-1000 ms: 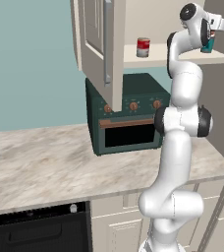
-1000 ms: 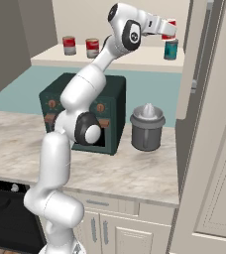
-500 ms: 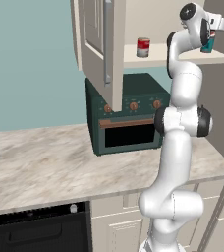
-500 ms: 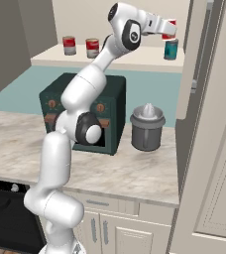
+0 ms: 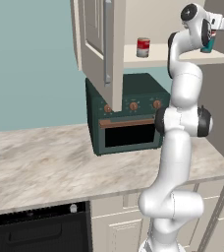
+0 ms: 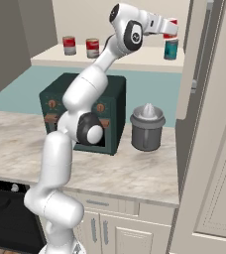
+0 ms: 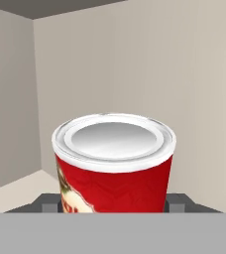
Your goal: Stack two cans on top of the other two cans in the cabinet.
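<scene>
Hard to see the business end from where I'm standing: in the left base view the white arm's own wrist blocks most of the small teal cylindrical can with the silvery rim, so only a sliver of it pokes out at the far right of the pale cabinet shelf, and the finger tips themselves are cut off at the bottom of the hand view, just dark blocks on either side of the can. From the right side it's clearer. The big cream wall cabinet with the panelled door and long metal handle stands open, and on its shelf there are two small red cans with white label bands and silvery tops standing upright side by side at the left end, close but apparently not touching. Over at the right end the teal can stands upright too, and a third red-and-white can is right above it, sitting on or just over its top, can't tell if they're touching. The two-finger gripper is clamped on that upper red can, one finger on each side of it. Below, a dark green oven and a grey citrus juicer sit on the marble-look counter.
</scene>
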Tool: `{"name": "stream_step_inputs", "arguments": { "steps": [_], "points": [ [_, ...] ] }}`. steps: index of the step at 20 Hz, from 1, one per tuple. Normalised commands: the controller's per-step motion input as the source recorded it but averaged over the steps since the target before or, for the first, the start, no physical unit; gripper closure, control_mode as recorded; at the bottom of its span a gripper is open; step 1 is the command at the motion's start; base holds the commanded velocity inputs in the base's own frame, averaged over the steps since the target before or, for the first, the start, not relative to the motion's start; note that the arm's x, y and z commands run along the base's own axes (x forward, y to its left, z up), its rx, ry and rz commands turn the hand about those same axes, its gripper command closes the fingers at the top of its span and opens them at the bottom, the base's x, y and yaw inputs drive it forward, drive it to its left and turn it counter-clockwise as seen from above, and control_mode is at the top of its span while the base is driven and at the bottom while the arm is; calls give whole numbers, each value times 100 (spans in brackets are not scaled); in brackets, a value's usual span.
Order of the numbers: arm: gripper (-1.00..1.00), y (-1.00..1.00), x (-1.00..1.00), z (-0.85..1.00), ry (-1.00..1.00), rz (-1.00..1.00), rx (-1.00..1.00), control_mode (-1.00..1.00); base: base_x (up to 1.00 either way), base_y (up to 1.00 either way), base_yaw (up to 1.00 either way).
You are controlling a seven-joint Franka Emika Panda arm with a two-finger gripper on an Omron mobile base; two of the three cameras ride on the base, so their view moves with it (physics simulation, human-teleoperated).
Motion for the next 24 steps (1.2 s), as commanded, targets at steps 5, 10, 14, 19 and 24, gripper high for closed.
{"name": "stream_step_inputs", "arguments": {
  "steps": [5, 10, 14, 19, 24],
  "points": [
    [100, 0, 0, 13, 0, 0, 0, -100, 0, 0, 0],
    [100, 0, 0, 7, 0, 0, 0, -100, 0, 0, 0],
    [100, 0, 1, 0, 1, 0, 0, -100, 0, 0, 0],
    [100, -2, 0, 0, 1, 0, 0, -100, 0, 0, 0],
    [100, -5, 0, 0, 0, 0, 0, -100, 0, 0, 0]
  ]
}}
